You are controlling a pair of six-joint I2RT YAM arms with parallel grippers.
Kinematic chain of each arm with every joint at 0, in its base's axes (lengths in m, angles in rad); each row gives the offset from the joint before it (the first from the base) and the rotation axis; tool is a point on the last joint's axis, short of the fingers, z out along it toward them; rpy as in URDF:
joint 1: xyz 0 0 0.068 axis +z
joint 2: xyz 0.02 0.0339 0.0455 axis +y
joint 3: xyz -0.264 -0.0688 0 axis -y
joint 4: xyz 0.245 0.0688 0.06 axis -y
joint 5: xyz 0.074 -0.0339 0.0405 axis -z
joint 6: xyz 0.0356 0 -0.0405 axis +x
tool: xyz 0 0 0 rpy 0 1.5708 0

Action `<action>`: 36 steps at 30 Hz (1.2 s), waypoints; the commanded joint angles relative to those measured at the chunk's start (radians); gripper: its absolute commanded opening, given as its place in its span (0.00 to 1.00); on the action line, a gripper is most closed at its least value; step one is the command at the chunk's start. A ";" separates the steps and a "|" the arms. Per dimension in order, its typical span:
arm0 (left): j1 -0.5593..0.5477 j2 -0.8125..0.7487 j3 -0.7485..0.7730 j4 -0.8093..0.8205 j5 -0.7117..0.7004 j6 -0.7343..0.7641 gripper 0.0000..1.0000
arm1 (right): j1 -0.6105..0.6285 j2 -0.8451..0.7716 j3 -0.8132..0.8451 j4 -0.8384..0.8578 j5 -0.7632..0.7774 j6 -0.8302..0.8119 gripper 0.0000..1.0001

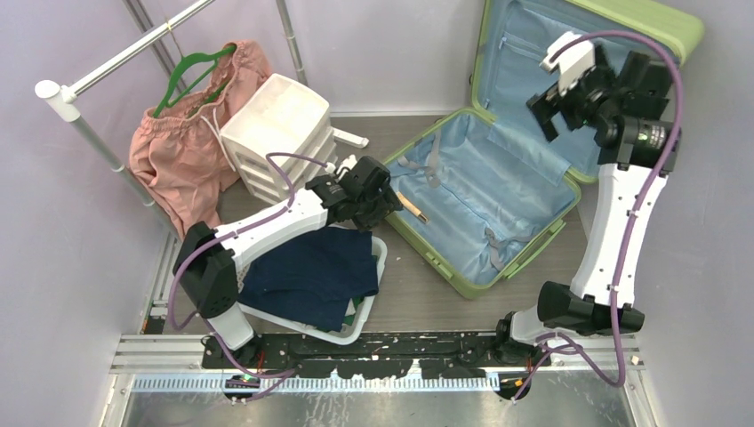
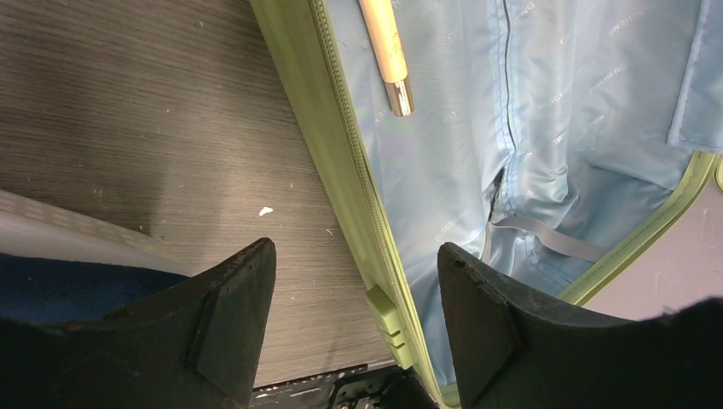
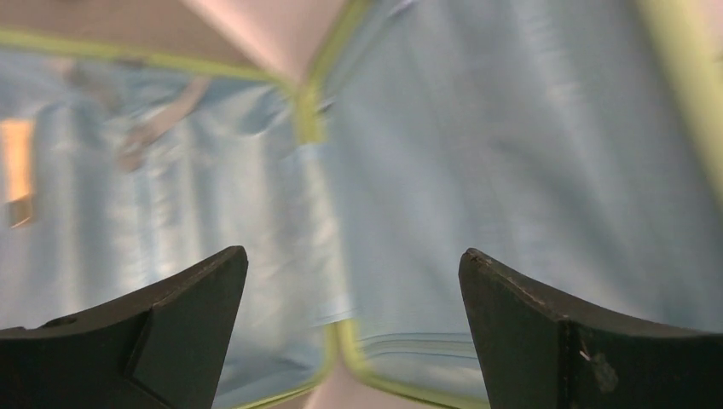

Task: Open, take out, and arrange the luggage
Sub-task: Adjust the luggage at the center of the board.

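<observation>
1. Over the table, top view: the luggage point(image 1: 498, 191) lies open right of centre, lid tipped up toward the back wall. Your left gripper point(image 1: 381, 200) hangs at its left rim, above the white basket point(image 1: 342, 334) holding a navy garment point(image 1: 311, 271). Your right gripper point(image 1: 556, 107) is in the air, clear of the lid lining.
2. Left wrist: fingers spread, nothing between them. They straddle the green rim of the luggage point(image 2: 341, 153), with a wooden-handled item point(image 2: 385, 51) on the blue lining further ahead. Risk: if you close here, I'd expect you to bite the shell edge, not the item, and drag the whole case.
3. Right wrist: fingers wide apart, empty. The frame is blurred; only lining and a green edge are readable. Risk: nudging the lid could drop it onto your left arm, and you'd likely snag loose lining or straps if you grab blind.
</observation>
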 commanded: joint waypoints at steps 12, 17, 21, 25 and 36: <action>-0.007 -0.019 0.063 -0.035 -0.023 0.027 0.70 | -0.004 0.251 0.397 0.237 0.467 -0.253 1.00; -0.017 -0.033 0.043 -0.043 -0.015 0.059 0.70 | -0.071 0.265 0.337 0.381 0.429 -0.245 1.00; -0.028 -0.041 0.029 -0.018 -0.005 0.091 0.70 | -0.098 0.278 0.370 0.411 0.360 -0.242 1.00; -0.036 -0.055 0.008 0.034 0.001 0.088 0.70 | -0.106 0.250 0.346 0.440 0.301 -0.242 0.99; -0.044 -0.001 0.052 -0.064 -0.063 -0.011 0.71 | -0.118 0.406 0.522 0.435 0.330 -0.268 0.87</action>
